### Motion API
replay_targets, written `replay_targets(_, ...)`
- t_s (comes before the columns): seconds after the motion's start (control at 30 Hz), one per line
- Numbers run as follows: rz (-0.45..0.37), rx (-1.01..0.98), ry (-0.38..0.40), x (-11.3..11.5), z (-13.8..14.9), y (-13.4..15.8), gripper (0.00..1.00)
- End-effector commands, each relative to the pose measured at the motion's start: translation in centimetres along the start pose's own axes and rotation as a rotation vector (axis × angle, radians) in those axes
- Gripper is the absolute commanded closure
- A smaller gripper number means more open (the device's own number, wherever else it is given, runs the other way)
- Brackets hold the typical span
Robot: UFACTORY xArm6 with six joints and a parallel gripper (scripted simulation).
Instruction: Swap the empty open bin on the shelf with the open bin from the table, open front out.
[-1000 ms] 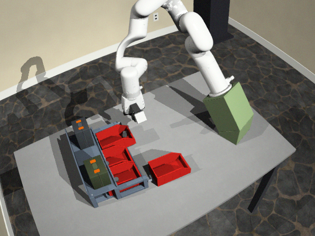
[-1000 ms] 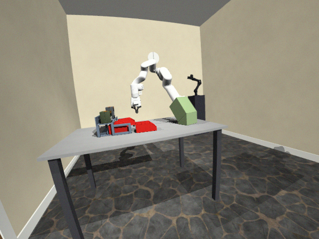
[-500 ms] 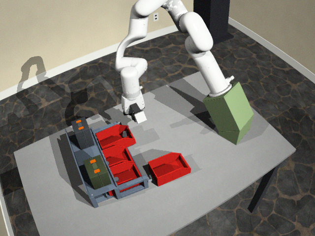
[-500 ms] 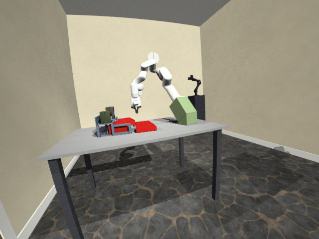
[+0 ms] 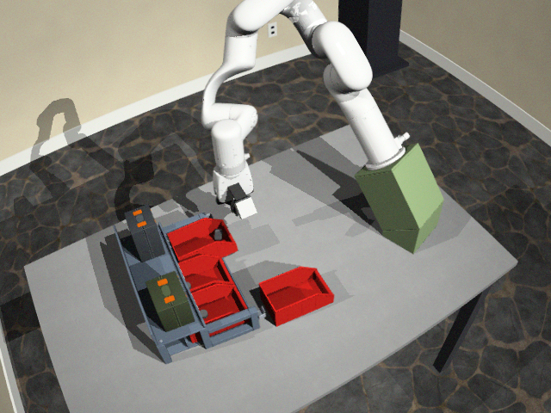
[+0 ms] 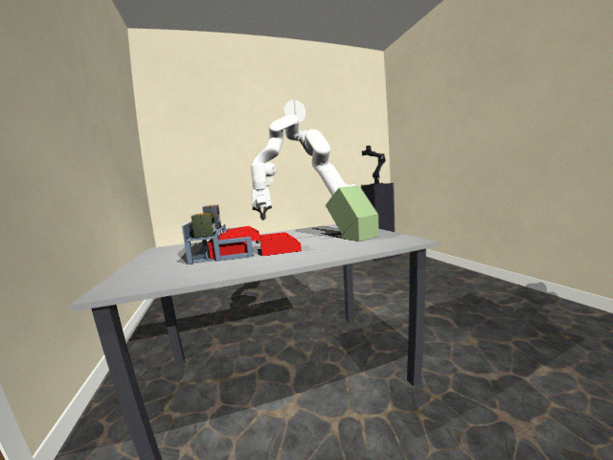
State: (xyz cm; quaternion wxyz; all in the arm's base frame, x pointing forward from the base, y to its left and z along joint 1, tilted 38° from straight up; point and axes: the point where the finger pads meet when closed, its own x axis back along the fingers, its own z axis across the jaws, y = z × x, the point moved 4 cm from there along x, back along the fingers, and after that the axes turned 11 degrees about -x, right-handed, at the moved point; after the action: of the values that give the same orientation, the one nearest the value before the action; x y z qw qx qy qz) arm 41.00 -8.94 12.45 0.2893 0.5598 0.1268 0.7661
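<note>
A blue-grey shelf [image 5: 177,284] stands on the left of the table and holds three red open bins in its lower row. The far bin [image 5: 203,238] holds a small grey part [image 5: 218,234]; it sits askew, turned relative to the other two, with its front corner reaching past the shelf's front. The middle bin [image 5: 203,269] and near bin [image 5: 219,304] sit straight. A fourth red bin [image 5: 295,295] stands flat on the table just in front of the shelf and looks empty. My gripper [image 5: 235,205] is shut and empty, hanging above the table just beyond the far bin; it also shows in the exterior view [image 6: 261,214].
A dark grey box [image 5: 143,233] and an olive box [image 5: 170,299] with orange marks stand on the shelf's upper level. The arm's green base block [image 5: 400,197] stands at the table's far right. A dark pedestal [image 6: 378,205] is behind the table.
</note>
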Motion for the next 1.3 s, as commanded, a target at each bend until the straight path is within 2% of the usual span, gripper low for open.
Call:
replay_targets(0.0, 0.001, -0.001, 0.003, -0.9, 0.1, 0.0, 1.0)
replay_targets(0.2, 0.001, -0.001, 0.003, -2.1, 0.1, 0.0, 1.0)
replay_targets(0.7, 0.001, -0.001, 0.003, -7.0, 0.1, 0.0, 1.0)
replay_targets(1.27, 0.001, -0.001, 0.003, -9.8, 0.0, 0.0, 1.0)
